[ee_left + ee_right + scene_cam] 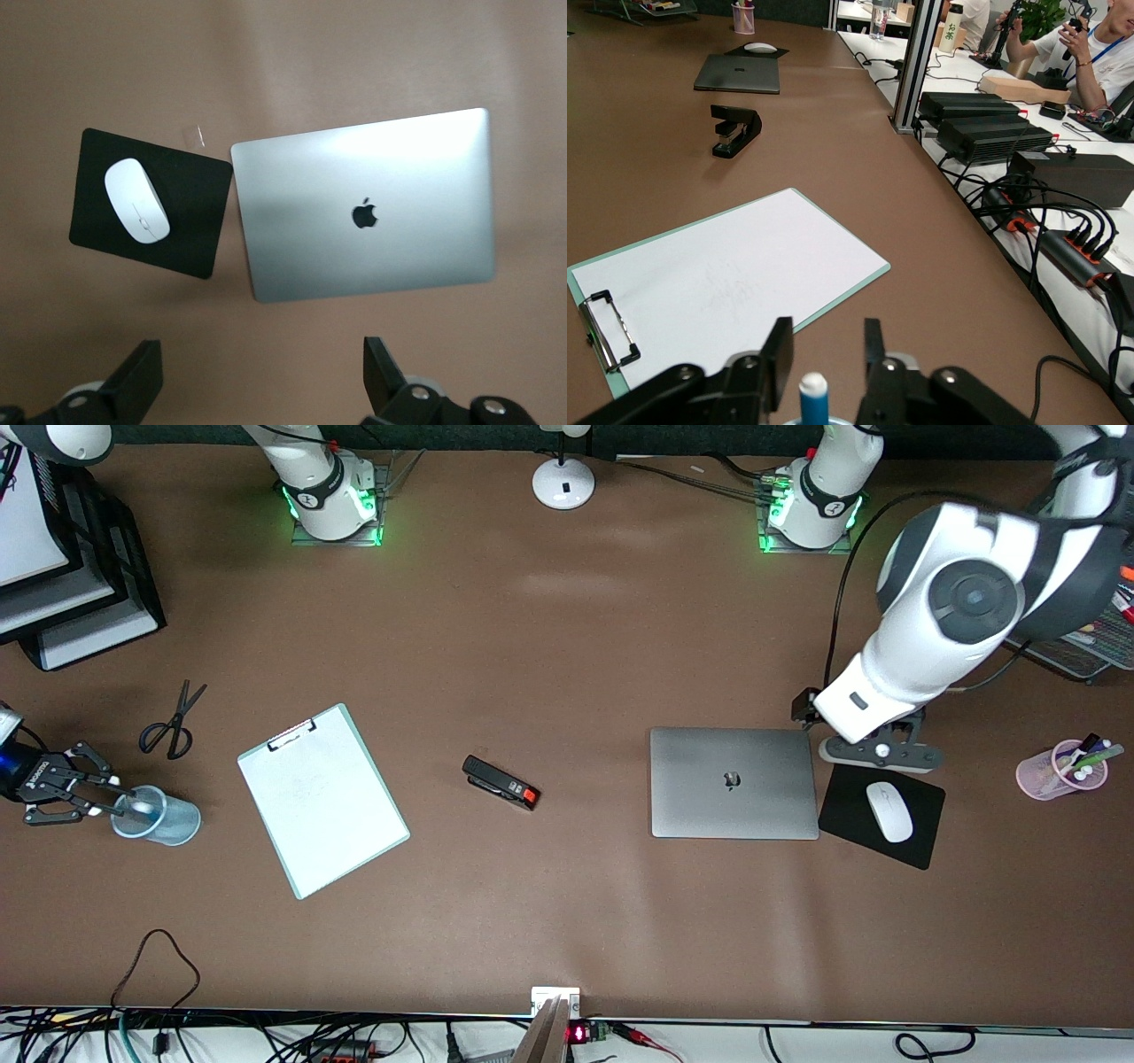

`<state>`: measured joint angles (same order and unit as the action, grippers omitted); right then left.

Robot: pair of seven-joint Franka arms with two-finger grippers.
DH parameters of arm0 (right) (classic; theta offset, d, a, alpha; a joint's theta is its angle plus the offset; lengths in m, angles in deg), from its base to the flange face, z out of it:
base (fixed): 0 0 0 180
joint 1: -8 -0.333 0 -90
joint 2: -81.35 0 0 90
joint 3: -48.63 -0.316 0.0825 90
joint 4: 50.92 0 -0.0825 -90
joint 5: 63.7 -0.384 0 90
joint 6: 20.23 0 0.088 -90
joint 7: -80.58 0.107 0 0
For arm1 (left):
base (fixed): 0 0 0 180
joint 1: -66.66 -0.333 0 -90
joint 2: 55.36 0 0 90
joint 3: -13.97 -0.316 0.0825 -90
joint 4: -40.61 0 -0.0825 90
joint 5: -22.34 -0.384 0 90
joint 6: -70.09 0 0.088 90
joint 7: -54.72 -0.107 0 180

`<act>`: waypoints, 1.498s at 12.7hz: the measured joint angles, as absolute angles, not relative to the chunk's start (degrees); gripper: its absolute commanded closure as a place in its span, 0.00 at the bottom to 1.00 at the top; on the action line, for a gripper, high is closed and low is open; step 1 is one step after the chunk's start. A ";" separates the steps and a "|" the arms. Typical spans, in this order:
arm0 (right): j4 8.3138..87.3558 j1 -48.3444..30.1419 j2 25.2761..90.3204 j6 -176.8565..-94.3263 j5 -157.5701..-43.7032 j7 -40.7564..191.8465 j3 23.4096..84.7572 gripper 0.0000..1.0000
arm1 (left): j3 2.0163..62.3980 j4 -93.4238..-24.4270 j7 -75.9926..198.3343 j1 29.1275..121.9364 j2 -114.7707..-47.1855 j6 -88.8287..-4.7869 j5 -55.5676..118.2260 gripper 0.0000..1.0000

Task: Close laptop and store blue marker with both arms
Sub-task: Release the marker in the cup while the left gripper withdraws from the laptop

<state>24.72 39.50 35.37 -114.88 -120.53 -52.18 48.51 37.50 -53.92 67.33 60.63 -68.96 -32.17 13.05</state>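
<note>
The laptop [733, 782] lies closed on the brown table, lid up with the apple logo showing; it also shows in the left wrist view [363, 208]. My left gripper [880, 751] hangs open and empty over the table beside the laptop, above the mouse pad's edge; its fingers [142, 372] stand wide apart. The blue marker [814, 398] stands upright, white end up, in a clear blue cup [164, 819] at the right arm's end of the table. My right gripper [124, 802] is open at the cup's mouth, its fingers [775, 354] on either side of the marker without touching it.
A black mouse pad [921, 841] with a white mouse [889, 811] lies beside the laptop. A pink cup of pens [1059, 771], a black stapler [501, 783], a clipboard [322, 799], scissors [173, 722] and stacked trays [80, 593] are on the table.
</note>
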 measured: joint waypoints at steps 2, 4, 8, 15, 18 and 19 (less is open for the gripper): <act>24.49 39.77 35.42 -114.02 -119.37 -48.65 48.52 0.00 | 37.54 -50.64 66.13 60.63 -68.84 -29.34 14.61 0.00; 23.22 39.72 36.38 -112.30 -117.09 -42.51 48.35 0.00 | 37.63 -47.93 64.35 60.61 -68.72 -27.27 15.03 0.00; 21.87 37.39 43.39 -109.80 -109.32 -23.81 47.52 0.00 | 35.64 -44.92 62.08 59.87 -67.20 -23.39 17.51 0.00; 21.71 31.46 48.56 -107.62 -95.31 2.68 47.37 0.00 | 13.08 -53.06 50.76 69.05 -55.54 -19.29 22.77 0.00; 20.72 27.94 52.30 -107.49 -88.30 15.02 47.23 0.00 | 11.04 -55.89 48.60 70.01 -53.97 -19.58 22.77 0.00; 20.60 26.15 54.00 -107.37 -85.75 19.51 47.19 0.00 | 11.04 -56.05 48.61 70.01 -53.96 -19.61 22.77 0.00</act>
